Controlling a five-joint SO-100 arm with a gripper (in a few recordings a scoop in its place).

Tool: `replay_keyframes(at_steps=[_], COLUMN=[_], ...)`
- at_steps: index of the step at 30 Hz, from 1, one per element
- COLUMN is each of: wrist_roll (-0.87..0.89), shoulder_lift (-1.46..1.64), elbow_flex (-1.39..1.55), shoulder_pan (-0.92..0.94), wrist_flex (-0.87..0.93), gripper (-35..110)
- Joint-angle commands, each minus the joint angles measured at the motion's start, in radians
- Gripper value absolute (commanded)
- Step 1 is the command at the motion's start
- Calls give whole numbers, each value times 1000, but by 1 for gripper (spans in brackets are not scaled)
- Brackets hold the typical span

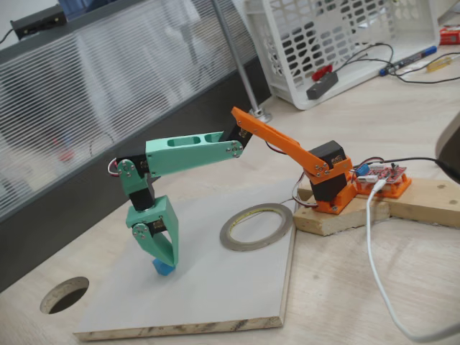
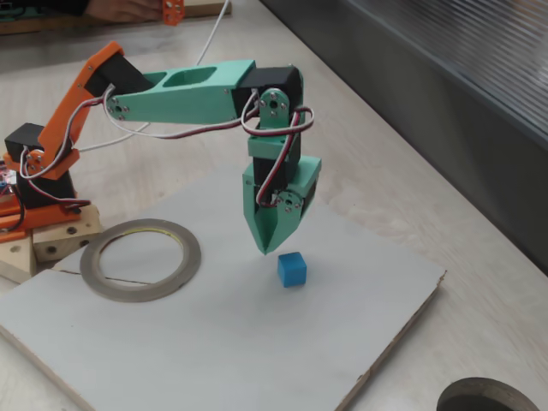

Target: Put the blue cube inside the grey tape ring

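Blue cube [image 2: 291, 269] sits free on the pale board [image 2: 214, 342], at about 4 o'clock from the grey tape ring [image 2: 140, 259] in that fixed view, well apart from it. Ring lies flat near the arm's wooden base block [image 2: 51, 240], centre hollow and unoccupied.

Gripper [image 2: 267, 248] hangs point-down just above the cube, slightly toward 10 o'clock of it; the fingers come to one tip with no gap showing, so the claw reads as closed and holding nothing. In the other fixed view the cube [image 1: 164, 267] peeks out under the green fingers [image 1: 167, 248] (contact there cannot be judged).

Handling estimate: cube looks solid, rigid, very light, with plain smooth faces, probably a little slippery, not fragile. Much smaller than the jaws, so it could squirt out or tip if pinched off-centre. Best hold: two opposite vertical faces, mid-height, jaws squared to them.
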Motion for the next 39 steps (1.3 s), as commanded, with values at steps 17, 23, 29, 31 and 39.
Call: replay_keyframes(at_steps=[17, 23, 29, 31, 39], wrist_roll=[8, 9, 6, 6, 6], shoulder_lift=[29, 29, 26, 26, -94], elbow_flex=[-5, -5, -5, -8, -15], shoulder_pan=[-12, 5, 92, 112, 107], wrist_flex=[-3, 5, -6, -6, -6], gripper=[84, 87, 87, 87, 87])
